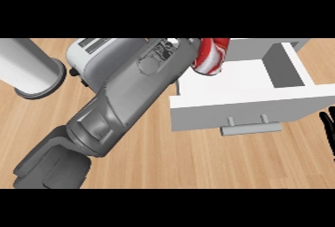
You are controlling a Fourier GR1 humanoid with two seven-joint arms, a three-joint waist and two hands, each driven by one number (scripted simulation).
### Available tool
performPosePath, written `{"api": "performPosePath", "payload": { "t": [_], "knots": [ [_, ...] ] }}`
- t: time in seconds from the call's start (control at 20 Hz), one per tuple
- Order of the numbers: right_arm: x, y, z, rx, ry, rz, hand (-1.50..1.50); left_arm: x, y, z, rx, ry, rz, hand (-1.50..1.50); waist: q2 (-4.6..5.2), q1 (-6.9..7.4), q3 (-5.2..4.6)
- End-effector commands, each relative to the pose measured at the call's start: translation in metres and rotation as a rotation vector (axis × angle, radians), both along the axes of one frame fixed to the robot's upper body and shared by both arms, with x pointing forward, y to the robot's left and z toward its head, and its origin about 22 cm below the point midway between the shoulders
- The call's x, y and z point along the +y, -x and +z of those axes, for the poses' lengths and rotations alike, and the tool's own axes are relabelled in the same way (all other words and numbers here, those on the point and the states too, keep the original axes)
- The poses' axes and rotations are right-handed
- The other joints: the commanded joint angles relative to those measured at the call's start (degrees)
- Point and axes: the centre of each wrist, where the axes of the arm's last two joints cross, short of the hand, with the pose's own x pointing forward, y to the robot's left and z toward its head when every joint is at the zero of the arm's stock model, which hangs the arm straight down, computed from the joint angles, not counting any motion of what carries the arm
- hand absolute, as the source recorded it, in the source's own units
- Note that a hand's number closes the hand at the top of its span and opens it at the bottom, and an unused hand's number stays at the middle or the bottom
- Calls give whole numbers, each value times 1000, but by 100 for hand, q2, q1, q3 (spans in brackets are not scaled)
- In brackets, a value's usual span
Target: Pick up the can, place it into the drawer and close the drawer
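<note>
The can, striped red and white, hangs tilted over the back left corner of the open white drawer. My left forearm runs from the lower left up to it, and my left hand meets the can's left side, shut on it; the forearm and the can hide most of the fingers. The drawer's inside shows bare white below the can, and its grey handle points toward me. At the right edge only the dark fingers of my right hand show, held straight and clear of the drawer.
A white and grey toaster-like appliance stands at the back, partly under my left forearm. A tall white cylinder on a round base stands at the far left. Wooden counter lies bare in front of the drawer.
</note>
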Motion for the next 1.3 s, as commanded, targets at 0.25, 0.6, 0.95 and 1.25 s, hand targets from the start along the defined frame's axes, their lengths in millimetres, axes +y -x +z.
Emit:
{"api": "performPosePath", "payload": {
  "t": [0.25,0.6,0.95,1.25],
  "knots": [
    [3,-16,-2,5,18,15,-150,3,-1,-30,-18,-45,41,150,27,-89,2],
    [-12,-17,5,-29,16,10,-150,7,-7,-34,-45,-101,54,150,53,-165,5],
    [-9,-23,8,-38,13,33,-150,16,-9,-57,-44,-126,113,-150,83,-241,4],
    [-3,-18,8,-21,34,41,-150,15,-7,-60,-58,-112,157,-150,71,-271,1]
  ]
}}
